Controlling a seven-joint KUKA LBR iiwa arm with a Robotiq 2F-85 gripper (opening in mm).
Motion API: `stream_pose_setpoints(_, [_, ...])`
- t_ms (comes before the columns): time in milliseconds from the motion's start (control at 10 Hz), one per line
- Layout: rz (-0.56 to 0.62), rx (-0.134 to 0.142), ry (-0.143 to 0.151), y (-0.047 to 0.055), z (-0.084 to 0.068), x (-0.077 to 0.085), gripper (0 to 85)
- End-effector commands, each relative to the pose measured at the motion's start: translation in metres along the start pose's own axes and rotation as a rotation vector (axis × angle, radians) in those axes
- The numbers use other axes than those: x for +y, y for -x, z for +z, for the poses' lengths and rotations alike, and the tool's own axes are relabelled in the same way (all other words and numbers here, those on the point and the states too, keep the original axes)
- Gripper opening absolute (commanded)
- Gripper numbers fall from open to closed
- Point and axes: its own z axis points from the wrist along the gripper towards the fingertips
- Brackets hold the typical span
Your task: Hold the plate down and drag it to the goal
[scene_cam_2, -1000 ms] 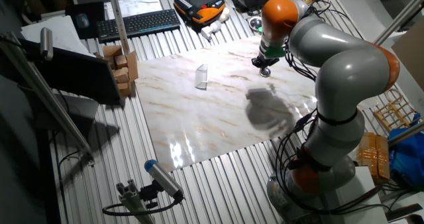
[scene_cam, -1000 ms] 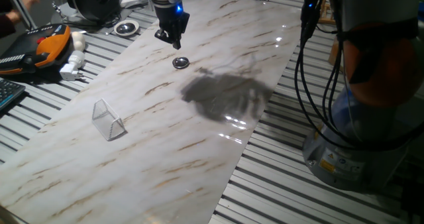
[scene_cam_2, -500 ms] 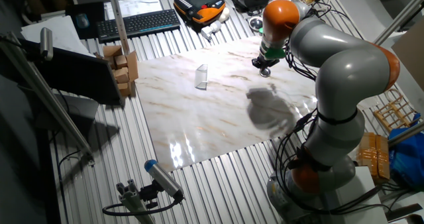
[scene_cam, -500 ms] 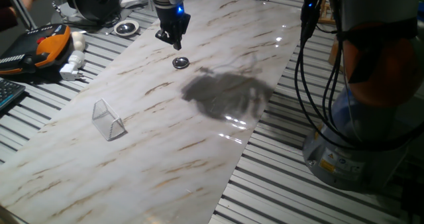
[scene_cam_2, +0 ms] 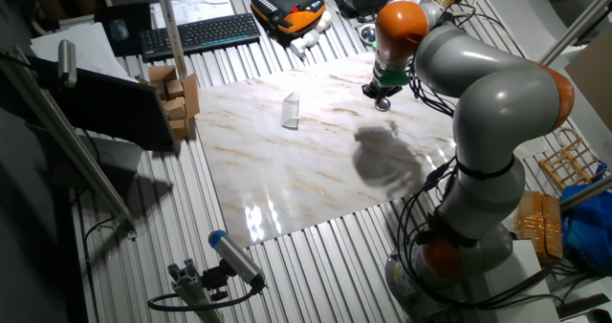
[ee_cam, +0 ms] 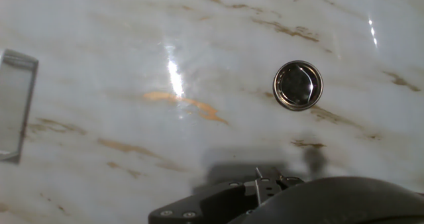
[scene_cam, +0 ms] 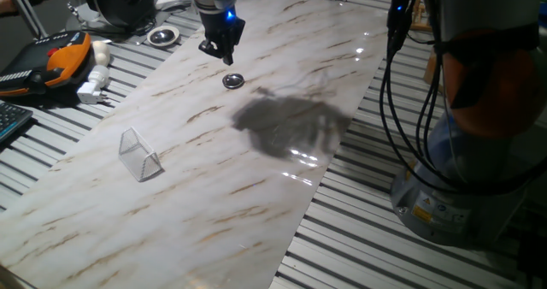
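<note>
The plate (scene_cam: pixel 232 81) is a tiny shiny metal disc with a darker centre, lying flat on the marble board (scene_cam: pixel 256 178). My gripper (scene_cam: pixel 221 53) hangs well above and behind it, fingers together and holding nothing, not touching the disc. In the hand view the plate (ee_cam: pixel 298 85) lies ahead at the right, apart from my fingertips (ee_cam: pixel 263 182) at the bottom edge. The goal (scene_cam: pixel 139 155), a clear plastic wedge, stands on the board's left part, well away from the plate; it shows at the left edge of the hand view (ee_cam: pixel 14 105) and in the other fixed view (scene_cam_2: pixel 292 111).
A larger silver dish (scene_cam: pixel 162 37) lies off the board behind my gripper. An orange-and-black handset (scene_cam: pixel 53 60) and a white plug (scene_cam: pixel 95 85) lie at the left. Cables (scene_cam: pixel 402 75) hang by the robot base at the right. Cardboard blocks (scene_cam_2: pixel 177 94) and a keyboard (scene_cam_2: pixel 196 32) stand beyond the board.
My gripper has come down slightly above the plate. The plate and the goal have not moved.
</note>
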Motion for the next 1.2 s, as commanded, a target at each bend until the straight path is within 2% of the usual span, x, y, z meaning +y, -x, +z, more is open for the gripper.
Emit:
stream_pose_setpoints(0, [-0.001,0.002,-0.008,0.0011,-0.0013,0.0012,0.0])
stream_pose_setpoints(100, [-0.003,0.007,-0.003,0.0018,-0.0012,0.0013,0.0])
stream_pose_setpoints(300, [-0.021,-0.009,0.003,0.0018,-0.0012,0.0013,0.0])
stream_pose_setpoints(400, [-0.024,0.014,0.029,0.0018,-0.0012,0.0013,0.0])
stream_pose_setpoints(500, [-0.010,0.039,0.037,0.0018,-0.0012,0.0013,0.0])
stream_pose_setpoints(700, [0.012,0.028,0.011,0.0018,-0.0012,0.0013,0.0])
stream_pose_setpoints(800, [0.026,0.029,0.010,0.0018,-0.0012,0.0013,0.0])
stream_pose_setpoints(900, [0.039,0.022,-0.004,0.0018,-0.0012,0.0013,0.0])
stream_pose_setpoints(1000, [0.045,0.002,-0.036,0.0018,-0.0012,0.0013,0.0])
stream_pose_setpoints(1100, [0.049,-0.003,-0.037,0.0018,-0.0012,0.0013,0.0])
